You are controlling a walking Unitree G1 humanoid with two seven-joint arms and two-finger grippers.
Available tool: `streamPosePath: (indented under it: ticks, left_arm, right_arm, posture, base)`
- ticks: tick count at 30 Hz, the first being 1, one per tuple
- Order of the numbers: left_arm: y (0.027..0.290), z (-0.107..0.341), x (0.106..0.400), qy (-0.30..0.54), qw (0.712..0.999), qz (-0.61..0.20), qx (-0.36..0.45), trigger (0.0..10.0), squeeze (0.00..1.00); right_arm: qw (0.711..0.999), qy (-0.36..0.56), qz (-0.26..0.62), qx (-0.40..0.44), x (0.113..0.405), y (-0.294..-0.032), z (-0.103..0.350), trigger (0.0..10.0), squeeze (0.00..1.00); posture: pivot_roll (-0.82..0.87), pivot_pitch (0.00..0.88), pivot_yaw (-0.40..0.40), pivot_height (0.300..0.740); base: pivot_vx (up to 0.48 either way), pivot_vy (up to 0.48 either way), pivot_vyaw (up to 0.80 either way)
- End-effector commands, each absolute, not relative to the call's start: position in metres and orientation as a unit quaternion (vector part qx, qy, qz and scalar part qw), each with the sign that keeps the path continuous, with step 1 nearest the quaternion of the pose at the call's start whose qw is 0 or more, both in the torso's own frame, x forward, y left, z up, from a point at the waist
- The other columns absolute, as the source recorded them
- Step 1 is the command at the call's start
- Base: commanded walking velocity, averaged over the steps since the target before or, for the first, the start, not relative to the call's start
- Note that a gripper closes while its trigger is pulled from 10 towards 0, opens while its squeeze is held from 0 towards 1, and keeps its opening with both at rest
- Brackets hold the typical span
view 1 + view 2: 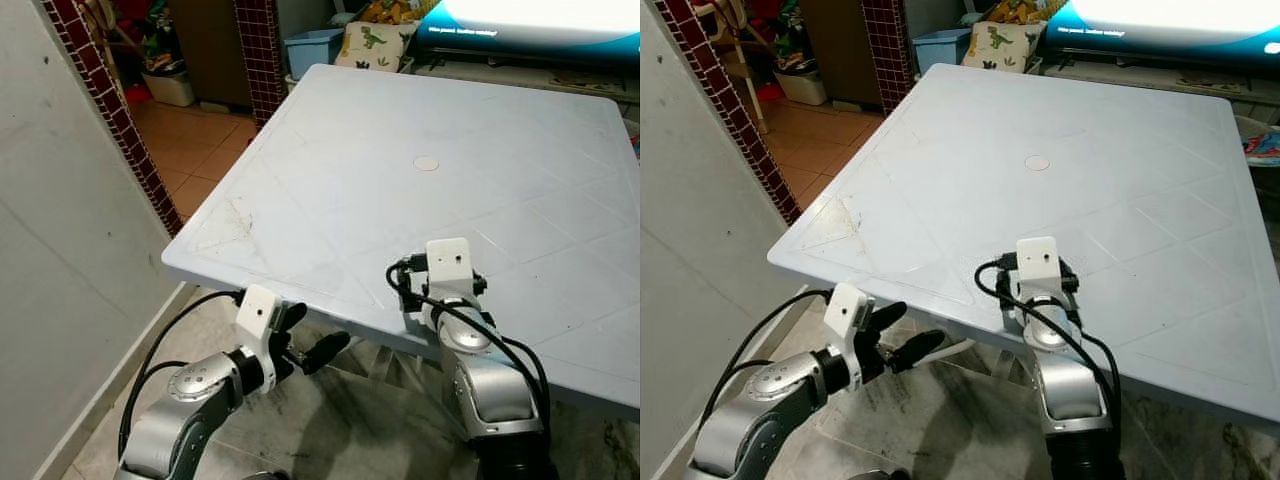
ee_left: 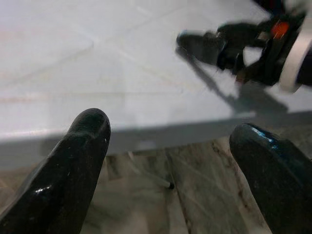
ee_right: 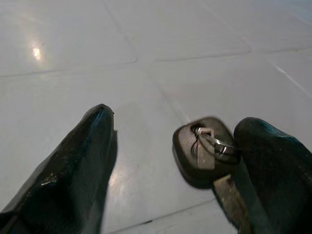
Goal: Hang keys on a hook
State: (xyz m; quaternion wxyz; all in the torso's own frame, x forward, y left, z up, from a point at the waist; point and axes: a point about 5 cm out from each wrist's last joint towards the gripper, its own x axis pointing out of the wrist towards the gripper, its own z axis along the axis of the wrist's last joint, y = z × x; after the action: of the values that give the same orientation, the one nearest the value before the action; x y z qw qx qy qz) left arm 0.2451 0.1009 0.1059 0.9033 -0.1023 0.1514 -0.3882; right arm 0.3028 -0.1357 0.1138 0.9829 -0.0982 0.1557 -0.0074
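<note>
The fingers of the right gripper (image 3: pixel 170 161) are hidden behind its own wrist camera housing (image 1: pixel 448 262) in the head views. The key (image 3: pixel 207 151) is partly covered by one finger (image 3: pixel 278 170); its blade is cut off at the frame's lower edge and blurred. The table (image 1: pixel 330 150) is cropped at the right edge. The left arm (image 1: pixel 185 410) is cut off at the bottom. The right wrist is seen blurred in the left wrist view.

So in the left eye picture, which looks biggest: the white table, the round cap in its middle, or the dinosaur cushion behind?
1. White table, by far.
2. Dinosaur cushion, though it lies farther off.
3. Round cap, smallest.
</note>
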Motion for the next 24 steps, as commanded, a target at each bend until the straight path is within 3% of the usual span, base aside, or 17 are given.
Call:
streamPosePath:
  ticks: [1, 10, 17, 24]
  left_arm:
    - [0.106, 0.117, 0.246, 0.141, 0.904, -0.392, -0.102, 10.0, 0.0]
    - [0.106, 0.121, 0.247, 0.133, 0.905, -0.391, -0.104, 10.0, 0.0]
    - [0.102, 0.121, 0.246, 0.136, 0.901, -0.398, -0.1, 10.0, 0.0]
    - [0.101, 0.123, 0.247, 0.136, 0.9, -0.401, -0.1, 10.0, 0.0]
  right_arm:
    - [0.983, 0.153, 0.0, -0.099, 0.301, -0.133, 0.117, 10.0, 1.0]
    - [0.986, 0.098, 0.014, -0.135, 0.301, -0.13, 0.133, 10.0, 1.0]
    - [0.986, 0.155, 0.019, -0.051, 0.287, -0.127, 0.129, 10.0, 0.98]
    - [0.985, 0.169, 0.014, -0.018, 0.283, -0.125, 0.127, 10.0, 0.97]
  posture:
    - [0.02, 0.067, 0.065, 0.74]
    - [0.02, 0.068, 0.064, 0.74]
    - [0.01, 0.067, 0.064, 0.74]
    - [0.01, 0.066, 0.065, 0.74]
  base:
    - [0.0, 0.0, 0.0]
    - [0.0, 0.0, 0.0]
    - [0.0, 0.0, 0.0]
    - [0.0, 0.0, 0.0]
